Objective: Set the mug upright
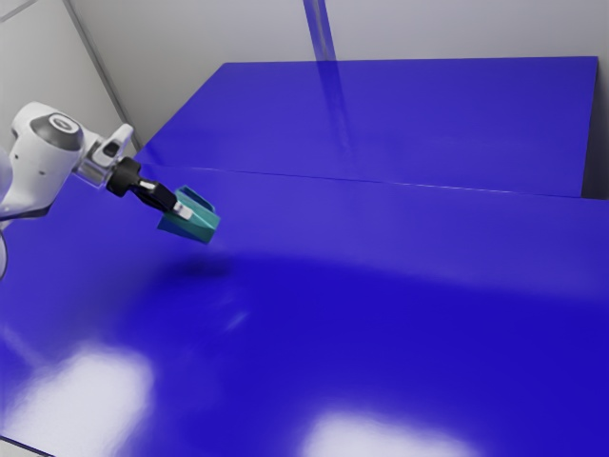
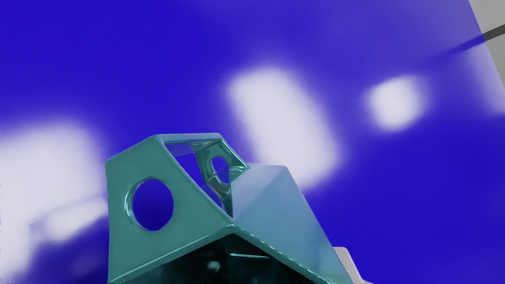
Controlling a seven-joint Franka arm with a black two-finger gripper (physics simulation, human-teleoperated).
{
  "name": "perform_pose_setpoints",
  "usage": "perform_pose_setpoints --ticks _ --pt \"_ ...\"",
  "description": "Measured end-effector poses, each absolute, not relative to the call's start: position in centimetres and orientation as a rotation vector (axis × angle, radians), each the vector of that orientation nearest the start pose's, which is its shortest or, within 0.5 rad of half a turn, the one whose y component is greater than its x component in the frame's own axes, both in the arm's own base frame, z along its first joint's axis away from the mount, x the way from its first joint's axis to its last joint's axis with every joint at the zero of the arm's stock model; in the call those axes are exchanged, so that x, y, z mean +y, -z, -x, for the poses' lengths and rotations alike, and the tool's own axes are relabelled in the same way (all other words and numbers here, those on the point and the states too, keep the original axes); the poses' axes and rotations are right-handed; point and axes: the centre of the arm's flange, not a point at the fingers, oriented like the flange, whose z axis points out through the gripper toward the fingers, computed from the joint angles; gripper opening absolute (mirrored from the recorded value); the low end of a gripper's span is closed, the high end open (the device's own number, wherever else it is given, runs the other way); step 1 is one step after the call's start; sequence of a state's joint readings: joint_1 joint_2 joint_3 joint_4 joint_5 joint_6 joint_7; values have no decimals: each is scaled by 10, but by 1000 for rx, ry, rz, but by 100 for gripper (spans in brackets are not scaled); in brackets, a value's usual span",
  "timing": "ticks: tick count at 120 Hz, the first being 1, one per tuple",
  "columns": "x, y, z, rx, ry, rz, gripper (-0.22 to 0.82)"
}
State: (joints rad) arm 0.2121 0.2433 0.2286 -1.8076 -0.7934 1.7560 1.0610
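While the white arm (image 1: 46,157) reached in from the exterior view's left, its black claw (image 1: 179,208) was closed on the teal mug (image 1: 202,228), pinching it near the end closest to the hand. How wide the two fingers stood apart I couldn't tell, because the mug hid part of them. The mug hung tilted above the blue table (image 1: 381,243), well over toward the exterior view's left, with a soft dark shadow (image 1: 198,268) on the tabletop below it. It wasn't upright.

From the side, the exterior view gave me the gap between mug and tabletop, the slant of the arm, and the pale wall (image 1: 457,29) behind the table. The wrist view told me other things: the mug's dark hollow (image 2: 205,260) opened toward the hand, and its angular handle (image 2: 189,213) had round holes going right through it. One pale fingertip (image 2: 344,258) showed there too, up against the outside of the mug's bluish, shiny side. Bright white reflections lay across the tabletop in both views.
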Motion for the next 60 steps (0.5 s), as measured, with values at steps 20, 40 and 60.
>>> perform_pose_setpoints --ticks 20,40,60 --pt "170 -433 -556 -501 -315 -2499 -18" --pt "137 -446 -543 -578 -256 -2588 -18" --pt "105 -446 -533 -643 -187 -2687 -18"
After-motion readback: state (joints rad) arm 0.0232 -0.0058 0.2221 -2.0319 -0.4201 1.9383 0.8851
